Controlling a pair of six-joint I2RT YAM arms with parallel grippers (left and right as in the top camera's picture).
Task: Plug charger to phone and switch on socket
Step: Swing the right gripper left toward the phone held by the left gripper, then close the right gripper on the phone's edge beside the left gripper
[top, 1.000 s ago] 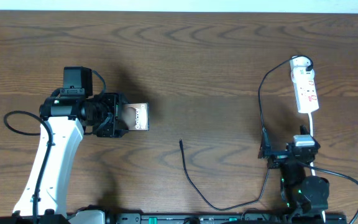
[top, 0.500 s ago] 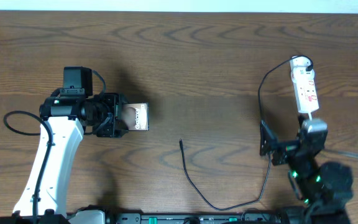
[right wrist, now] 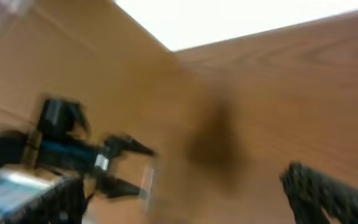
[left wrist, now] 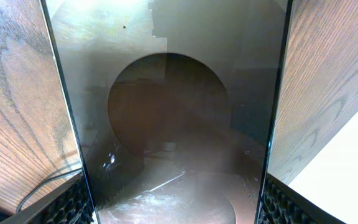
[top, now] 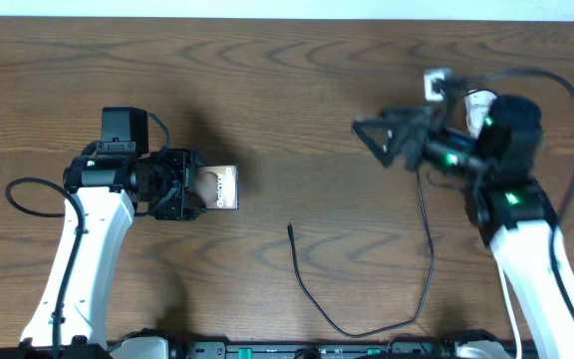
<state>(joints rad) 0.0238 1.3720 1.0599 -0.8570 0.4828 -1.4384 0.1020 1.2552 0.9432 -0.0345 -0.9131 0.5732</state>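
Note:
The phone [top: 222, 187] is held level above the table, and my left gripper [top: 181, 187] is shut on its long edges. In the left wrist view its dark glossy face [left wrist: 179, 124] fills the space between the fingers [left wrist: 73, 205]. The charger, a thin black cable [top: 312, 299], lies on the table with its plug tip [top: 290, 228] below and to the right of the phone. My right gripper [top: 377, 138] hangs open and empty over the table's right half. The socket [top: 476, 99] is mostly hidden under the right arm. The right wrist view is blurred; its fingers [right wrist: 328, 193] stand wide apart.
The charger cable [top: 425, 209] loops along the front edge [top: 367, 331] and runs up under the right arm. The left arm [top: 78, 249] stretches from the front left. A black lead [top: 28, 204] lies beside it. Bare wooden table [top: 297, 90] stretches at the back.
The right arm has swung up from the front right edge, back and to the left, and now covers the socket. The left arm and the phone have not moved.

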